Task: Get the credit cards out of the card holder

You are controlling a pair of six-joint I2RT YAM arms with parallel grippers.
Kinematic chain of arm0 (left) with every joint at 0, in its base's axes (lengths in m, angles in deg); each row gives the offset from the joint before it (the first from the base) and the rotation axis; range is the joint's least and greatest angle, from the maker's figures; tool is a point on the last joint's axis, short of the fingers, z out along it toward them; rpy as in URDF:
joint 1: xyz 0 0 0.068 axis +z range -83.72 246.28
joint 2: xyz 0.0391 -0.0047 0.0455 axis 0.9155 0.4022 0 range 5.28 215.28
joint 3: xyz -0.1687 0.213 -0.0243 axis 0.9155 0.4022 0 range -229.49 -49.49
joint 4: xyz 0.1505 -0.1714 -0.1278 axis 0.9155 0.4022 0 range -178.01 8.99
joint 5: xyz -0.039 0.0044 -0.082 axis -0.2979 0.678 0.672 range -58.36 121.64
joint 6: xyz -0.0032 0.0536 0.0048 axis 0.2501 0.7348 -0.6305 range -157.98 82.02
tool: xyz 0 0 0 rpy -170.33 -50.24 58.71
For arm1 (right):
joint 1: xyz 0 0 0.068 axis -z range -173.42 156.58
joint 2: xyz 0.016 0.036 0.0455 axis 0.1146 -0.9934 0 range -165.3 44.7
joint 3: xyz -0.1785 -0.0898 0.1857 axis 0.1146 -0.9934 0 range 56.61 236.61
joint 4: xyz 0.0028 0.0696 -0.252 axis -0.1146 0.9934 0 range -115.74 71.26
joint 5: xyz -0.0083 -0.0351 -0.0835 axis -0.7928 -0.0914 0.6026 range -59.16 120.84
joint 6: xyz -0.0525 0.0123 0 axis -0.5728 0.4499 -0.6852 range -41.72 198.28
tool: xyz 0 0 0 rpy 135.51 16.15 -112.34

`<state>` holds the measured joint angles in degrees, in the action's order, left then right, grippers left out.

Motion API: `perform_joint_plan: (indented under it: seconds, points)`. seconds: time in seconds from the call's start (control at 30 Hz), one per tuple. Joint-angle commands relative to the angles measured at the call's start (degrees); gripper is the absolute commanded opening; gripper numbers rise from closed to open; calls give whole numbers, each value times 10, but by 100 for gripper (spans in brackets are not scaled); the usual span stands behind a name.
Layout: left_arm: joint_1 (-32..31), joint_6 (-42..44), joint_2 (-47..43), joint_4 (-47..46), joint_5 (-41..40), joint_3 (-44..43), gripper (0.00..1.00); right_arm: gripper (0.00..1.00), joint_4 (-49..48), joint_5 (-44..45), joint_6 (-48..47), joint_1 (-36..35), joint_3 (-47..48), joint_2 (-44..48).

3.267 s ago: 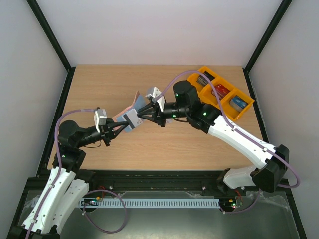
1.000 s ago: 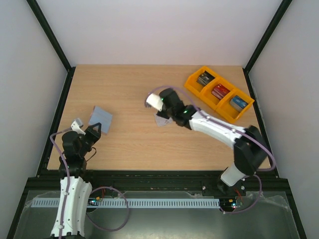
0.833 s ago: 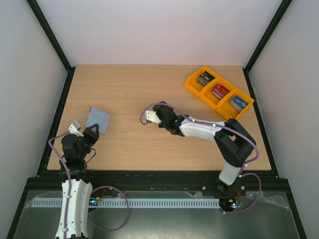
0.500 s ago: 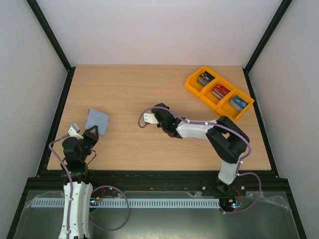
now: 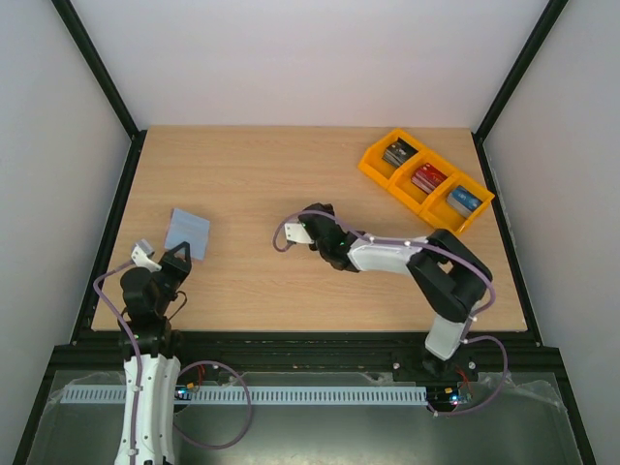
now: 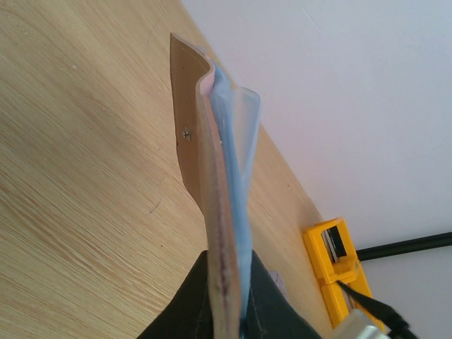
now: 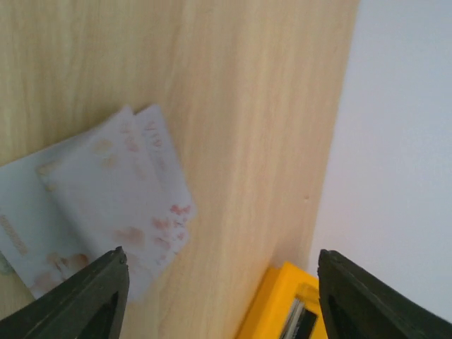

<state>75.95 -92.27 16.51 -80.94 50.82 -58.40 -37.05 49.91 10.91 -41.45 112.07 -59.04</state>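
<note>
The card holder (image 5: 188,231) hangs above the table's left side, with my left gripper (image 5: 181,258) shut on its lower edge. The left wrist view has the card holder (image 6: 212,162) edge-on, pinkish-tan outside and light blue inside, pinched between the left gripper's (image 6: 229,314) fingers. Two whitish credit cards (image 7: 106,198) with faint reddish marks lie overlapping on the wood. They rest just ahead of the left finger (image 7: 88,300) of my right gripper (image 7: 222,296), which stands open and empty. From above, the right gripper (image 5: 323,221) covers them.
An orange bin row (image 5: 426,182) with dark, red and blue boxes stands at the back right; its end also shows as the orange bin (image 7: 282,314) ahead of the right jaws. The right arm lies folded low over mid-table (image 5: 387,254).
The right gripper sank toward the table and its jaws opened, leaving a card lying on the other one. The left arm has brought the holder down and in, close to its base.
</note>
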Motion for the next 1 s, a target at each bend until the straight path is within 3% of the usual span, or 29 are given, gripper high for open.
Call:
perform_joint_plan:
  seconds: [0.0,0.13,0.23,0.27,0.4,0.53,0.7,0.83,0.97]
  points:
    - [4,3,-5,-26,9,4,2,72,21,-17,51,-3,-7,96]
    - [3,20,0,-54,43,-5,2,79,36,-124,164,-3,3,189]
    - [0,41,13,-100,83,-20,2,97,12,-236,269,-1,-1,263]
    - [-3,54,19,-121,103,-29,2,99,-10,-272,312,1,-2,277]
    - [-28,138,57,-204,219,-75,2,99,-26,-451,500,14,40,279]
    - [-45,247,78,-209,324,-122,2,99,-29,-596,595,16,95,257]
    - [-58,341,72,-182,442,-155,2,99,1,-657,590,18,113,250]
    - [-64,389,77,-150,457,-172,2,99,63,-750,545,18,127,238]
    - [-66,408,80,-146,470,-177,2,99,60,-767,554,18,123,226]
